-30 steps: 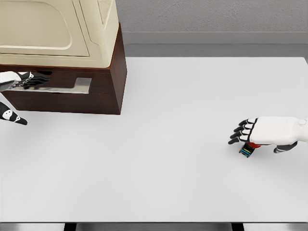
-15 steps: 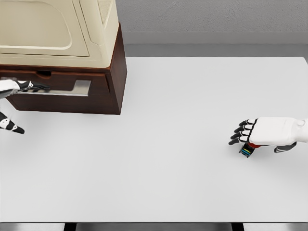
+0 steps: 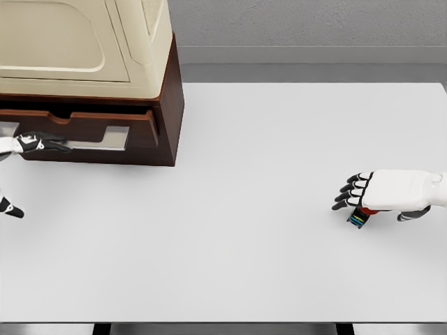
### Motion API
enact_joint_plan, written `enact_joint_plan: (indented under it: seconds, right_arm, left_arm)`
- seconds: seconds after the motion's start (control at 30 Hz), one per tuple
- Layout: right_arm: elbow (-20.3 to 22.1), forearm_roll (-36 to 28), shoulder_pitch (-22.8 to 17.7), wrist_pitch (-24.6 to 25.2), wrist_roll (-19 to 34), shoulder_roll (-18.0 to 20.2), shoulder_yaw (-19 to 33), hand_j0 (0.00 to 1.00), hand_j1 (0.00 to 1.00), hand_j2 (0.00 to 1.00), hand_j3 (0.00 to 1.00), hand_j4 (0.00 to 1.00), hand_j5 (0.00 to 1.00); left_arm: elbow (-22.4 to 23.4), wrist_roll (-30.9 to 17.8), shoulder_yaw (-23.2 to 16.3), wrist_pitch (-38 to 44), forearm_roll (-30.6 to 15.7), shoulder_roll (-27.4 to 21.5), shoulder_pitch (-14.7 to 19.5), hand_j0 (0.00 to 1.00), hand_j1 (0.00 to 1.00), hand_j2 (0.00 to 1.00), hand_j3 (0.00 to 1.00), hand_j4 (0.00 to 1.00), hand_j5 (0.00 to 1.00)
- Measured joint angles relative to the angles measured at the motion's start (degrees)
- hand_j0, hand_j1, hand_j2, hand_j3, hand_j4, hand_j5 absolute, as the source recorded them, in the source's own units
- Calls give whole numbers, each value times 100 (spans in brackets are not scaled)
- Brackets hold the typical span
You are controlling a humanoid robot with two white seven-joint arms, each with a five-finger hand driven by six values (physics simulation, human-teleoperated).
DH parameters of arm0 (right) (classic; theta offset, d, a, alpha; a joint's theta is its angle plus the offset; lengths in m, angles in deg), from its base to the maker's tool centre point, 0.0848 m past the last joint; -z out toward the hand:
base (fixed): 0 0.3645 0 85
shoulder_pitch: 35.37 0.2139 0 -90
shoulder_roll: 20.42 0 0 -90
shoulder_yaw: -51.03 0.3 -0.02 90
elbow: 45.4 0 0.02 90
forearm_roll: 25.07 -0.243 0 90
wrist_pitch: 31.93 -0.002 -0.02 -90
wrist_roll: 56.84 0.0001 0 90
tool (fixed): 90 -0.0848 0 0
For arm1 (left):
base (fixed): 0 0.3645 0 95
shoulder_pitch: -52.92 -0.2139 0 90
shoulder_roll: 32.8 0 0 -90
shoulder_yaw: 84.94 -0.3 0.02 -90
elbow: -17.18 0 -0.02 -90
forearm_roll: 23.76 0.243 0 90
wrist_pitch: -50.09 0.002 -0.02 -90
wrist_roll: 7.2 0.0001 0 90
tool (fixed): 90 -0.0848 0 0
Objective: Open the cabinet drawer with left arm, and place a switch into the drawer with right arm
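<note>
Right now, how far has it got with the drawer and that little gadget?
Partly done: the drawer juts a little way out of the cabinet, with the left hand at its handle. In hand: the right hand rests over the switch on the table; whether it grips is unclear. Left: opening the drawer wider, carrying the switch over.

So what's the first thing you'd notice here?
The brown cabinet at the top left, with its drawer sticking out a bit and the left hand at its silver handle. Then the right hand, far right on the white table, resting over a small colourful switch.
</note>
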Motion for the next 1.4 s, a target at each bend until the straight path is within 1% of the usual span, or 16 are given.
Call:
enact_joint_plan:
  seconds: [0.13,0.23,0.43,0.47,0.53,0.93,1.0,1.03,1.4]
  right_arm:
    - [0,0,0,0,0,0,6,91,91,91,91,91,91]
    - [0,0,0,0,0,-4,6,91,91,91,91,91,91]
    - [0,0,0,0,0,-12,4,87,87,87,87,87,87]
    - [0,0,0,0,0,-15,3,84,84,84,84,84,84]
    - [0,0,0,0,0,-21,1,82,82,82,82,82,82]
    - [0,0,0,0,0,-50,-8,82,82,82,82,82,82]
    - [0,0,0,0,0,-51,-9,80,80,80,80,80,80]
    - [0,0,0,0,0,-52,-9,76,76,76,76,76,76]
    - [-2,0,0,0,0,-63,-14,76,76,76,76,76,76]
  left_arm:
    - [-54,-63,-12,-83,12,-82,-1,100,100,100,100,100,100]
    - [-69,-197,-11,-172,-39,-137,0,100,100,100,100,100,100]
    - [-119,-271,-17,-324,-114,-275,0,100,100,100,100,100,100]
    - [-129,-275,-16,-334,-134,-295,0,100,100,100,100,100,100]
    - [-145,-280,-15,-348,-158,-325,-1,100,100,100,100,100,100]
    - [-168,-291,-24,-476,-269,-408,-1,100,100,100,100,100,100]
    - [-187,-294,-24,-507,-333,-429,-1,100,100,100,100,100,100]
    - [-193,-294,-22,-516,-361,-436,-1,100,100,100,100,100,100]
    - [-275,-292,-23,-539,-485,-469,0,100,100,100,100,100,100]
